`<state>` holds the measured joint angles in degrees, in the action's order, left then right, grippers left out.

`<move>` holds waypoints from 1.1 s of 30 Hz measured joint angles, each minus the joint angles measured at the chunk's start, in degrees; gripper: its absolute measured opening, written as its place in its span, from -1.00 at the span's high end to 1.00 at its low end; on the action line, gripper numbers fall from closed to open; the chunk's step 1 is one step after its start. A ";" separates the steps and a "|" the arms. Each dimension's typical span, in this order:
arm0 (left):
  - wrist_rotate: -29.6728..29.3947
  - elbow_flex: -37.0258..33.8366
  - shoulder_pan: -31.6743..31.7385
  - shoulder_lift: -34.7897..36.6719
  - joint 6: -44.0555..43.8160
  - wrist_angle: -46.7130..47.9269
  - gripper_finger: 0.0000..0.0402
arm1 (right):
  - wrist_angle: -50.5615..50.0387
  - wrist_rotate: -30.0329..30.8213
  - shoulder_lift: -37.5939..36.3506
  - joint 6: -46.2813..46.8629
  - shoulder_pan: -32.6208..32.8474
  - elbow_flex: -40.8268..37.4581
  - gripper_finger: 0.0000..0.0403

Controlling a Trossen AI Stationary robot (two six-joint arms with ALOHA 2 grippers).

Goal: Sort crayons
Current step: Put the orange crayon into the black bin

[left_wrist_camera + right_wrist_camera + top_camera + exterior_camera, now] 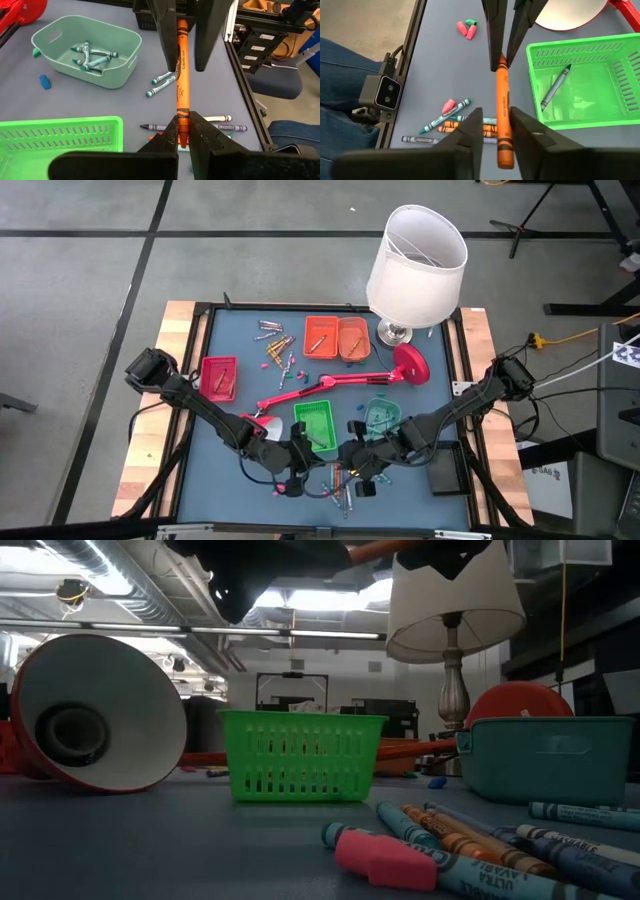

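Left tool [183, 131] clamped on orange crayon's [181, 75] one end; right tool [496, 131] open astride the other. Crayon spans them above counter [230, 350], handover pending.

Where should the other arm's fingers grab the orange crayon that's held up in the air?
Probably the free half of the orange crayon, away from the end that the left gripper pinches. The right gripper straddles that bare stretch with its fingers open on either side. The crayon is a thin, straight stick, so closing across its width from both sides should hold it best.
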<state>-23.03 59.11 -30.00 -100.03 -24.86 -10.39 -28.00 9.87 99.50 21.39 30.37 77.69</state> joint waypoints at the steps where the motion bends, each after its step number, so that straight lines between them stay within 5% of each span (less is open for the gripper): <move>1: 0.04 0.00 0.00 0.00 0.02 0.00 0.97 | -0.04 0.00 0.00 -0.01 -0.02 0.00 0.64; 7: 0.04 0.00 -0.02 0.00 -0.05 0.17 0.97 | -0.12 0.00 0.00 -0.02 -0.02 0.00 0.89; 12: 0.07 0.00 -0.02 0.00 -0.07 0.17 0.94 | -0.21 -0.58 -0.02 0.01 -0.02 0.00 0.90; 21: 0.00 0.04 0.00 0.00 -0.05 0.33 0.57 | -10.28 -5.92 -3.73 7.14 0.22 0.00 0.89; 27: 0.04 0.04 0.00 0.00 -0.05 0.81 0.41 | -24.38 -1.53 -10.76 17.25 5.43 0.07 0.89; 33: 0.07 0.04 0.00 0.00 -0.03 0.76 0.37 | -39.48 5.75 -12.24 41.25 17.19 -0.20 0.87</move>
<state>-22.96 59.16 -30.00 -100.03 -24.88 -9.63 -67.48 15.61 87.26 62.64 47.56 77.49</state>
